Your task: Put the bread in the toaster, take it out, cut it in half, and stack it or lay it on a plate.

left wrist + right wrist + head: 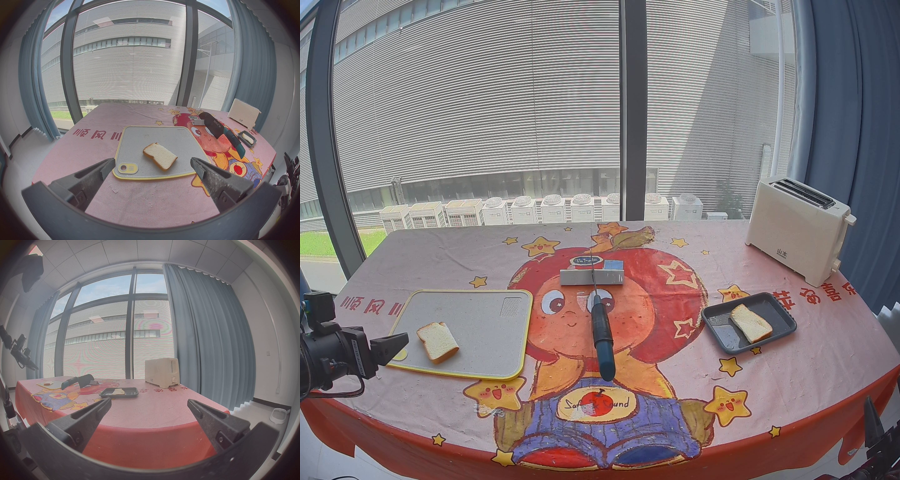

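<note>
Lying near left on cutting board: bread half; second half on plate, right. Left gripper, right gripper both spread wide.

The left gripper has two dark grey, wedge-shaped fingers with rough matte faces, each fixed by a round screw to a curved grey bar. The right gripper is built alike. The left arm is black, with a thin black cable looped beneath.
</note>
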Controlling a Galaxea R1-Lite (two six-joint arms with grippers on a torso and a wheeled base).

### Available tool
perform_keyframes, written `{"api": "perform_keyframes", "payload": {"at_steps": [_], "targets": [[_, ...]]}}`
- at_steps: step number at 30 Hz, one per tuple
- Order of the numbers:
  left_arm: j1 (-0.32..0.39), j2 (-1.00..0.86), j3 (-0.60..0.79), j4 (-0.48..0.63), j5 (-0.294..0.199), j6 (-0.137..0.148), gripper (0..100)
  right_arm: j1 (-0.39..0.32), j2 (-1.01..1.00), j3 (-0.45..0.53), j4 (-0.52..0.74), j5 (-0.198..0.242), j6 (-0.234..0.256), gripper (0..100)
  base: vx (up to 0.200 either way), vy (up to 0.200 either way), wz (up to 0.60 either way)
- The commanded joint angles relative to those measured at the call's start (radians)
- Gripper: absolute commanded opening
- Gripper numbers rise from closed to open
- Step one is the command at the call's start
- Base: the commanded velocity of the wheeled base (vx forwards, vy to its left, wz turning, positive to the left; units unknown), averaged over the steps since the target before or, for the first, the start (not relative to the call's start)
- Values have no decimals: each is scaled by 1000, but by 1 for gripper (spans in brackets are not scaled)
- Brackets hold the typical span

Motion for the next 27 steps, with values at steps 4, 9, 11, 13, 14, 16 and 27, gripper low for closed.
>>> {"api": "perform_keyframes", "payload": {"at_steps": [4,9,11,13,14,16,27], "targets": [[0,66,-21,-3,0,-28,100,0,-16,18,0,0,0,100,0,0,0],[-2,76,-23,-3,0,-31,100,0,-16,18,0,0,0,100,0,0,0],[-2,83,-25,-3,0,-34,100,-2,-16,18,-2,0,0,100,0,0,0],[0,89,-26,-3,1,-35,100,-2,-16,16,0,0,0,100,0,0,0],[0,89,-26,-3,1,-34,100,-2,-16,18,0,0,0,100,0,0,0],[0,89,-26,-3,1,-35,100,-2,-16,16,0,0,0,100,0,0,0],[1,114,-21,-1,3,-44,100,-2,-16,18,0,0,0,100,0,0,0]]}}
